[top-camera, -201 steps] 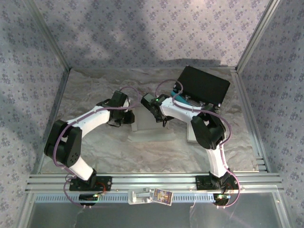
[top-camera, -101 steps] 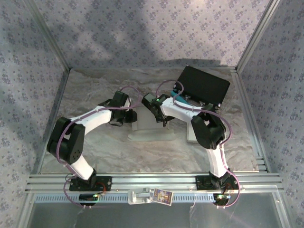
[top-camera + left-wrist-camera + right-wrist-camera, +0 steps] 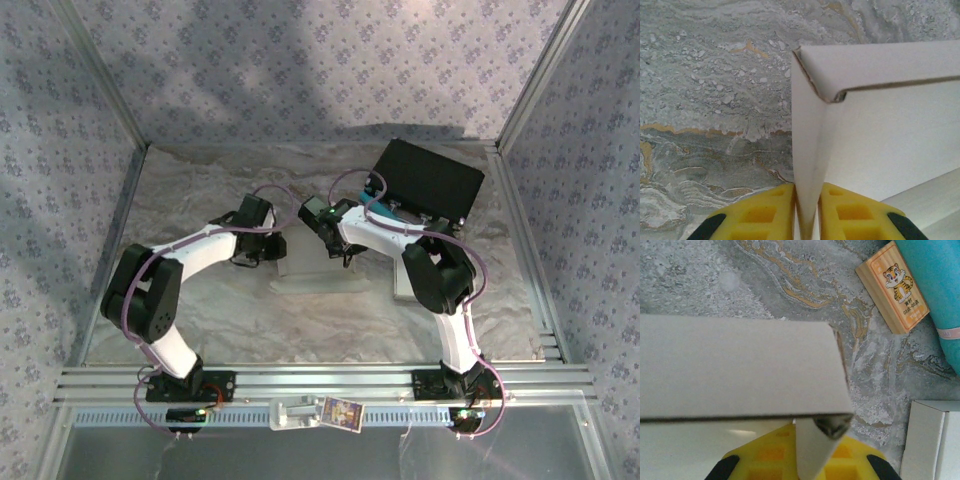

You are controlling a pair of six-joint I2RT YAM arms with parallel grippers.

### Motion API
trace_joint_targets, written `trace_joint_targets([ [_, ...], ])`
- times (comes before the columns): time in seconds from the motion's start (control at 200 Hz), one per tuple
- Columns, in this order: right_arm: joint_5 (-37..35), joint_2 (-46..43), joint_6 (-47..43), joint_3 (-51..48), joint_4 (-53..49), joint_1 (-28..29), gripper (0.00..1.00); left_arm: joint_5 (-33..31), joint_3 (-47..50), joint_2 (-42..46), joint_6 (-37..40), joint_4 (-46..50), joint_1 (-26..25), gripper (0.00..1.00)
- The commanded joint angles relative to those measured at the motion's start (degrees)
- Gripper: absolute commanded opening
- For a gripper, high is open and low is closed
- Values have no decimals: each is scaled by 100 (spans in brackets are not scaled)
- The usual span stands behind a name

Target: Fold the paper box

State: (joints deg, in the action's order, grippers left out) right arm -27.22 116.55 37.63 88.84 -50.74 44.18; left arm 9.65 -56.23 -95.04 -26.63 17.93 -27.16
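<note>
Your left end effector (image 3: 807, 202) has just edged in, pinching the left wall of the box (image 3: 880, 130). The right end effector (image 3: 805, 457) clamps the right wall, so both sides look ready for folding.

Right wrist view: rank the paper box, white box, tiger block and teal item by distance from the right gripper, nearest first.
1. paper box: its flap is pinched in the right gripper, bottom centre.
2. white box: low right, apart from the gripper.
3. tiger block and teal item: upper right, side by side; too close to call.
</note>
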Motion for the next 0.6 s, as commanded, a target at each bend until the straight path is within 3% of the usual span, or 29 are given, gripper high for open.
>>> trace_joint_targets([
  [0.0, -132, -55, -37, -43, -279, 67, 0, -951, -192, -181, -191, 575, -183, 10],
  [0.08, -168, -45, 55, -42, -326, 76, 0, -1588, -203, -151, -481, 850, -331, 0],
  [0.35, -187, -38, 184, -79, -316, 163, 0, -3427, -376, -200, -1495, 1684, -1030, 0],
  [0.555, -98, -54, 158, -172, -243, 178, 0, -3576, -375, -339, -1718, 1667, -1143, 0],
  [0.595, -77, -62, 144, -179, -234, 162, 0, -3423, -325, -327, -1668, 1516, -1143, 6],
])
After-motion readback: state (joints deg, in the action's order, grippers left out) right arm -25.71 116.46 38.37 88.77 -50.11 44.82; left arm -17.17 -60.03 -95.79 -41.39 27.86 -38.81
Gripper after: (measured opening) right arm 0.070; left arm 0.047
